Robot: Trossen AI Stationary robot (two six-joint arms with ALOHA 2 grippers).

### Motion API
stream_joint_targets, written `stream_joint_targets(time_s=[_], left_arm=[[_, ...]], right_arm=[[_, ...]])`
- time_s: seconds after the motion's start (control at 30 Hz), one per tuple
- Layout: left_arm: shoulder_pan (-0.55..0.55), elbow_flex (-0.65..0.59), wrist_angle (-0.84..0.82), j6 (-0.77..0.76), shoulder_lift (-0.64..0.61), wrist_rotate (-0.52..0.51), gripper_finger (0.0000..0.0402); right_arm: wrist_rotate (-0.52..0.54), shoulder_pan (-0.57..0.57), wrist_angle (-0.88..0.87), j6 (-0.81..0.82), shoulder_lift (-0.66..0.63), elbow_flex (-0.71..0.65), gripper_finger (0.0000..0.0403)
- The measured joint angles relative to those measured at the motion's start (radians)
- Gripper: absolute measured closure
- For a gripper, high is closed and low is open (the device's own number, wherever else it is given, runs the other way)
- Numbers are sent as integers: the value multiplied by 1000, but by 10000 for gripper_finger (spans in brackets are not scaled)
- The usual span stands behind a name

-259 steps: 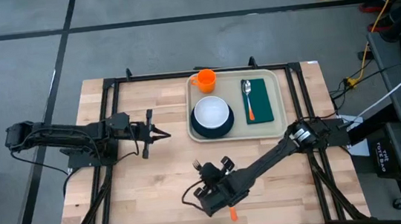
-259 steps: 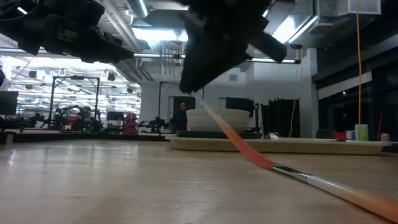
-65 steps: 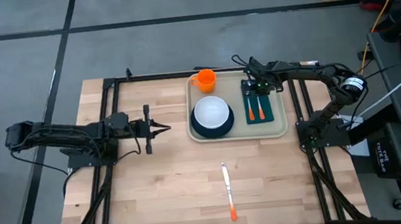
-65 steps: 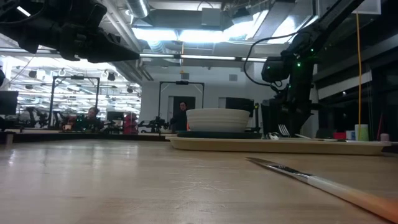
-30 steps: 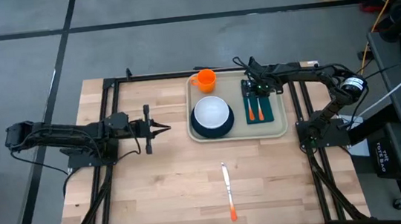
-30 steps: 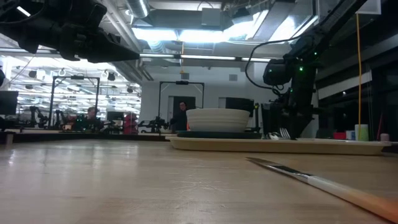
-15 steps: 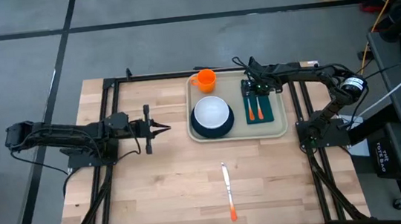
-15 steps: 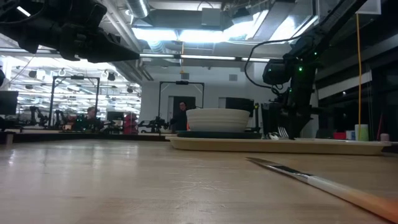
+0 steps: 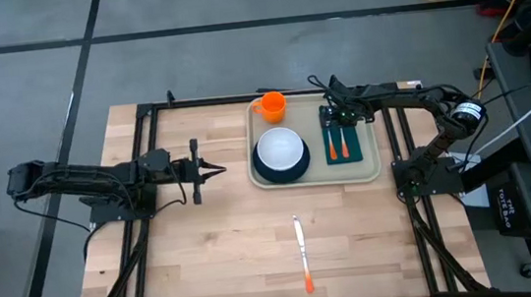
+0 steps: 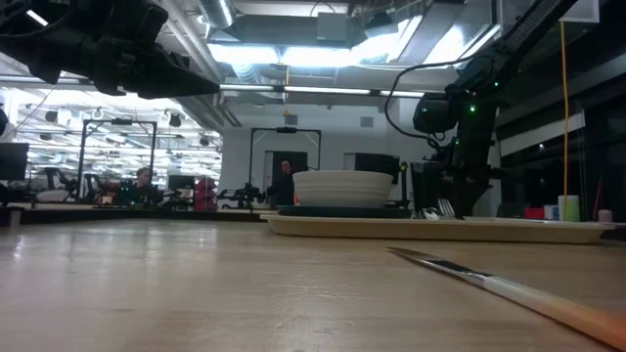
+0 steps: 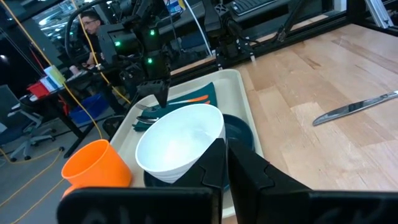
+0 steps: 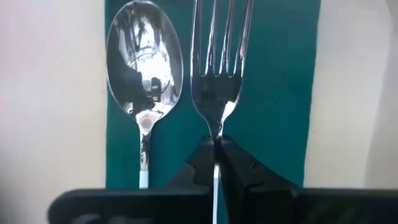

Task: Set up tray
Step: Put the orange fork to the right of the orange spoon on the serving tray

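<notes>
The beige tray [image 9: 372, 164] lies at the far middle of the table. It carries an orange cup [image 9: 272, 105], a white bowl [image 9: 280, 149] on a dark plate, and a green napkin [image 9: 355, 145]. A spoon [image 12: 144, 74] and a fork [image 12: 216, 68] lie side by side on the napkin. My right gripper [image 9: 342, 118] stands over the napkin's far end, shut on the fork. My left gripper [image 9: 218, 171] hovers shut to the left of the tray, holding nothing. My right gripper pinches the fork's thin neck [image 12: 216, 129], just behind the tines, between its two fingertips. The fingers come steeply from above. The fork lies along the napkin beside the spoon; whether it is lifted off the cloth, I cannot tell.
A knife [image 9: 301, 253] with an orange handle lies alone on the bare wood near the table's front edge, its blade pointing at the tray. Black frame rails [image 9: 145, 181] run along the table's left and right sides.
</notes>
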Motion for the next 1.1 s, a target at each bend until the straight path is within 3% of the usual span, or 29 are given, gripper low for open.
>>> stream_joint_targets(time_s=[0.47, 1.1], left_arm=[[0, 0, -1, 0, 0, 0, 392], [0, 0, -2, 0, 0, 0, 389]], right_arm=[[4, 0, 32, -8, 66, 0, 393], [0, -3, 41, -12, 60, 0, 376]])
